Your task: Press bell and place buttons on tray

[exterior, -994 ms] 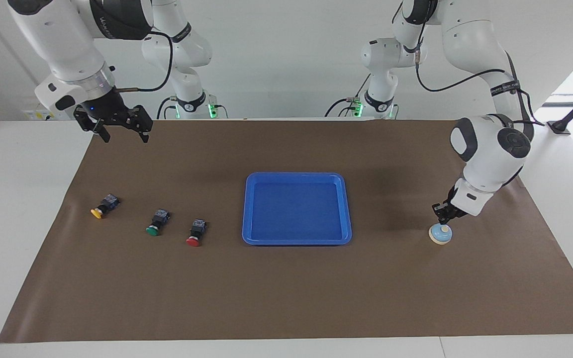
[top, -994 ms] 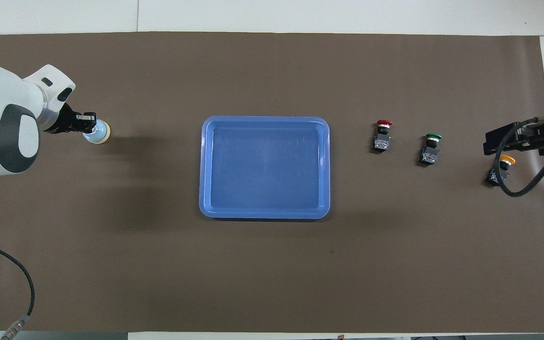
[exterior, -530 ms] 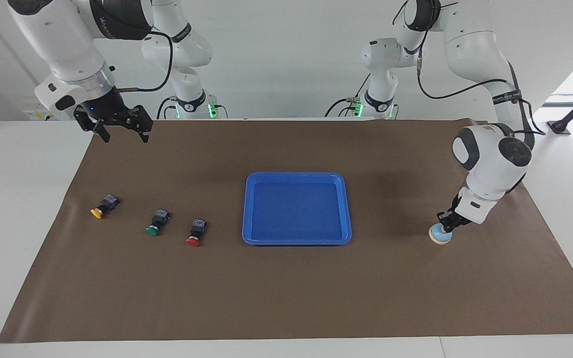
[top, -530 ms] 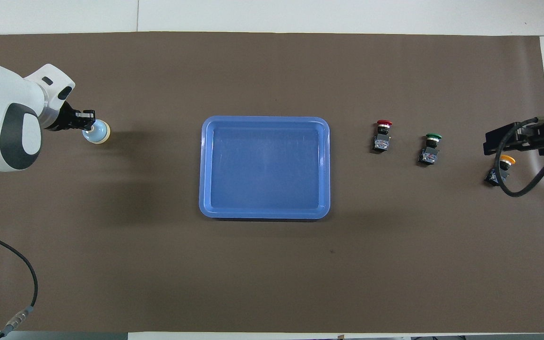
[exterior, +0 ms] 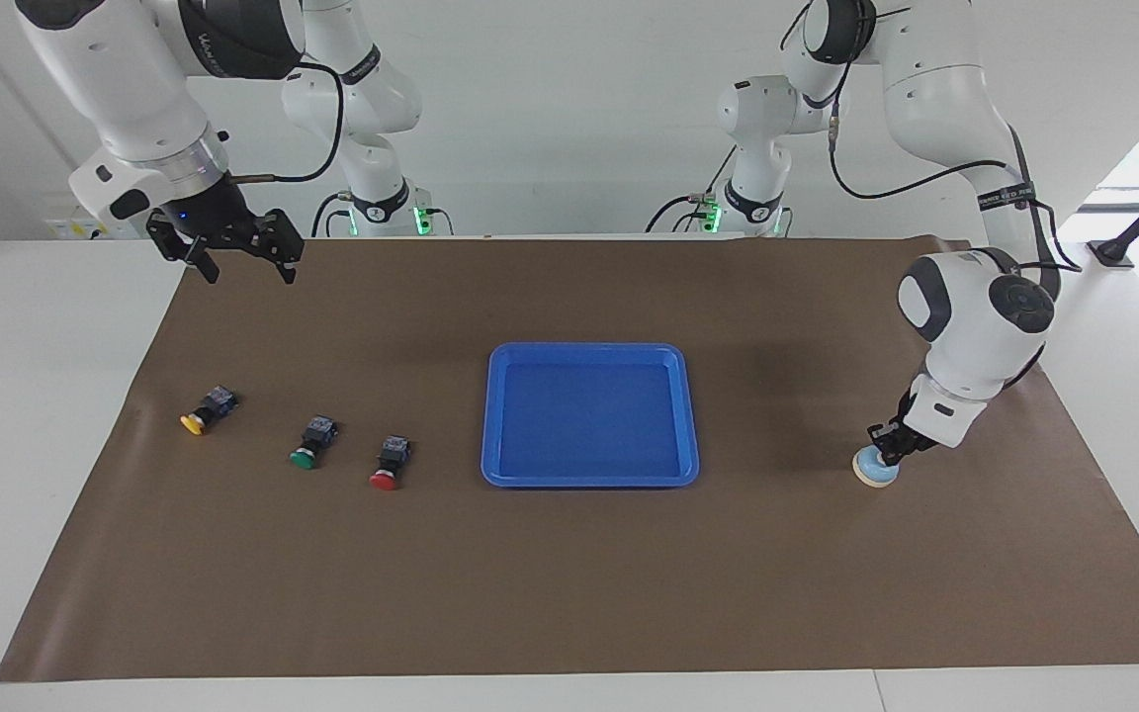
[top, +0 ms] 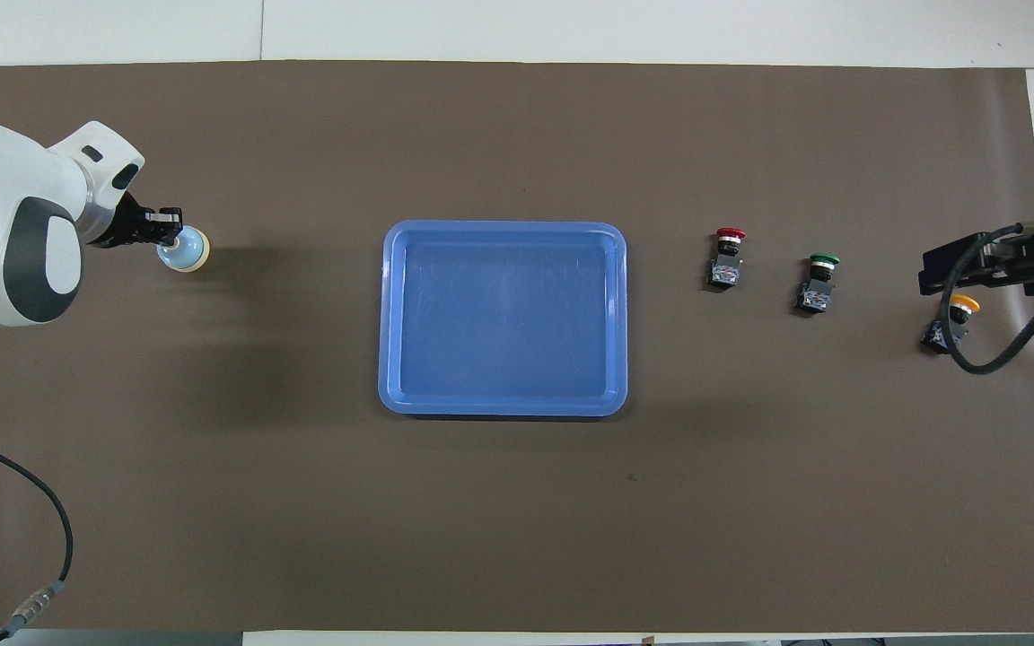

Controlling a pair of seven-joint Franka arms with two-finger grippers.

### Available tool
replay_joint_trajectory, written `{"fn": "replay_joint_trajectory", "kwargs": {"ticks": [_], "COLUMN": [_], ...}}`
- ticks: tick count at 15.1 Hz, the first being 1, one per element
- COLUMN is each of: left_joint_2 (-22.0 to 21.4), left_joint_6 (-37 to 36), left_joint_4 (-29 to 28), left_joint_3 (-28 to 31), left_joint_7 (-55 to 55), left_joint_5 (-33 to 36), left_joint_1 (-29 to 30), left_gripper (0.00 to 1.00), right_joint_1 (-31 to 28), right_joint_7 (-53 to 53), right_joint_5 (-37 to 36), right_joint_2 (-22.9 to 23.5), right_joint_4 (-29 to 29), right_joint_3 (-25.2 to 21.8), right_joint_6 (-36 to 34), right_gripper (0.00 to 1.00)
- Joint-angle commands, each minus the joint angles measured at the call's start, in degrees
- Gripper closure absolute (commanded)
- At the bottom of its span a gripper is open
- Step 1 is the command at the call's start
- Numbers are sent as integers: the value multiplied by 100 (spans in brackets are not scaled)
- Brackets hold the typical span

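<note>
The light-blue bell [exterior: 874, 471] stands on the mat at the left arm's end; it also shows in the overhead view [top: 191, 254]. My left gripper [exterior: 890, 443] is shut, its tips down on the bell's top, hiding the knob. The blue tray [exterior: 589, 348] lies at mid-table with nothing in it. The red button [exterior: 389, 465], green button [exterior: 312, 443] and yellow button [exterior: 206, 410] lie on their sides in a row toward the right arm's end. My right gripper [exterior: 249, 274] is open and empty, raised over the mat's corner, and waits.
A brown mat [exterior: 569, 593] covers most of the white table. In the overhead view the right gripper [top: 975, 269] and its cable partly cover the yellow button [top: 954, 316]. The left arm's cable [top: 32, 538] hangs over the mat's near corner.
My left gripper has come down onto the bell, whose cream knob no longer shows. The right arm, buttons and tray have not moved.
</note>
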Motion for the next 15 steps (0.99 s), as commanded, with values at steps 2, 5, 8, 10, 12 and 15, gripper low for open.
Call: {"fn": "replay_joint_trajectory", "kwargs": {"ticks": [2,5,8,10,12,15], "left_joint_2": [-553,-1177,-1915,-2364,-2602,-2770], "left_joint_6": [-839,-1612,-2184,-2632,-2949,-3328], "left_joint_4": [178,169,107,81,81,142], "left_joint_3": [-22,-22,-39,-57,-83,-83], "left_joint_7": [36,36,36,36,27,18], "left_joint_5": [75,75,57,40,22,5], "left_joint_1": [73,29,2,-15,-15,-137], "left_gripper": [93,37,7,0,0,0], "right_joint_1": [-69,-69,-69,-69,-69,-69], "right_joint_7": [80,80,80,80,80,80], "right_joint_5": [-51,-51,-51,-51,-51,-42], "right_joint_2": [-96,-88,-96,-96,-96,-96], "right_joint_4": [-62,-62,-62,-62,-62,-62], "right_joint_3": [53,53,53,53,53,53], "right_joint_6": [-55,-55,-55,-55,-55,-55], "right_gripper": [0,0,0,0,0,0]}}
